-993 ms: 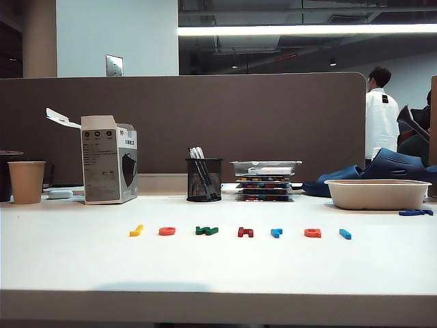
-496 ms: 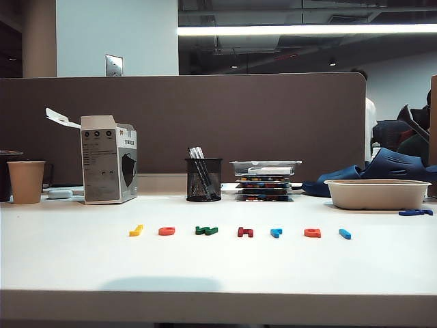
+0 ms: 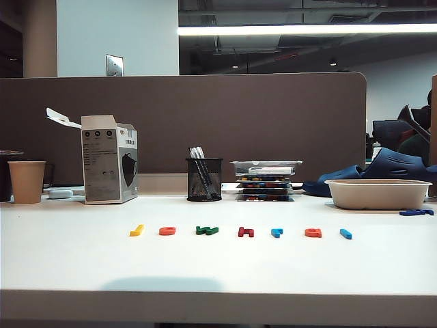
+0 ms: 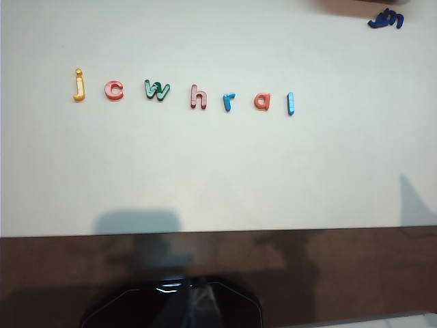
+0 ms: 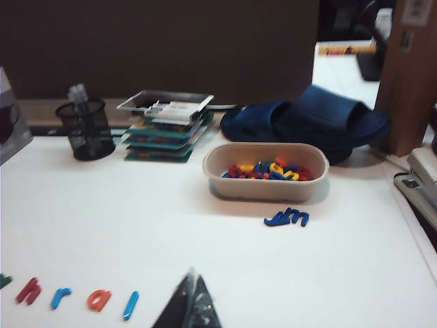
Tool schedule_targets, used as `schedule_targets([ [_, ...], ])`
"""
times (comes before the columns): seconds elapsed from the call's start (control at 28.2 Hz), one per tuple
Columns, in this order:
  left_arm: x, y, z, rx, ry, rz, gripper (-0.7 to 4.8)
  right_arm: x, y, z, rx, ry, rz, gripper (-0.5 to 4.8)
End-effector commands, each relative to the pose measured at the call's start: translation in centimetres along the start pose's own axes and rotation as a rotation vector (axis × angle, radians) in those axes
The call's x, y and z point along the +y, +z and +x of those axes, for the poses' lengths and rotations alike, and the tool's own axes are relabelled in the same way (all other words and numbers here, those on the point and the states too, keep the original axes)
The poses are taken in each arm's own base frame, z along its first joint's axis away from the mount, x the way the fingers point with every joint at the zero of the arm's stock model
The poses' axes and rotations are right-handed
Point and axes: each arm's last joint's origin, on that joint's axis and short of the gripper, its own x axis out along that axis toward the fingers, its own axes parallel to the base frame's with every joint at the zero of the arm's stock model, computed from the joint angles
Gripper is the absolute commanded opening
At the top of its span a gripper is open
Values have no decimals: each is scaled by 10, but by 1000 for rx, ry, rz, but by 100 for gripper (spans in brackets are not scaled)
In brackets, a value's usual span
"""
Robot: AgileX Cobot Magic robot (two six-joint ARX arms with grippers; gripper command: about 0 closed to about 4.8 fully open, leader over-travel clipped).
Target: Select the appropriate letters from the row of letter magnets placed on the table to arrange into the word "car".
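Right wrist view alone shows right gripper (image 5: 193, 301) closed; left gripper just a dark blur at the left wrist view's bottom edge

The row of letter magnets (image 3: 240, 232) lay across the table (image 3: 218, 270). From its centre, the pen cup (image 3: 204, 180) stood at eleven o'clock, the tray (image 3: 377, 194) at two, the box (image 3: 108, 159) at ten.

left gripper (image 4: 183, 301): only a dark blurred tip at the frame edge | right gripper (image 5: 193, 306): shut tips cut by the edge, blurred | green letter (image 5: 3, 279): sliced off at the border | exterior view: letters too small to read, both arms out of sight
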Motion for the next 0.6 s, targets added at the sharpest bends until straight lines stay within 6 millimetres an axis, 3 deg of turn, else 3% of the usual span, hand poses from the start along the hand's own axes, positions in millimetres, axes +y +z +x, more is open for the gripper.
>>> schedule_targets([
  [0.04,1,0,0,-8,8,8,-5,4,14,2,49,87,0,-6],
  [0.21,1,1,-1,-8,8,7,-5,6,35,32,179,382,2,-6],
  [0.35,1,1,-1,-9,8,7,-5,4,48,77,272,542,6,-6],
  [0.43,1,1,-1,-9,8,7,-5,6,48,106,265,673,-22,-6],
  [0.6,1,1,-1,-8,8,7,-5,17,35,151,280,887,1,-6],
])
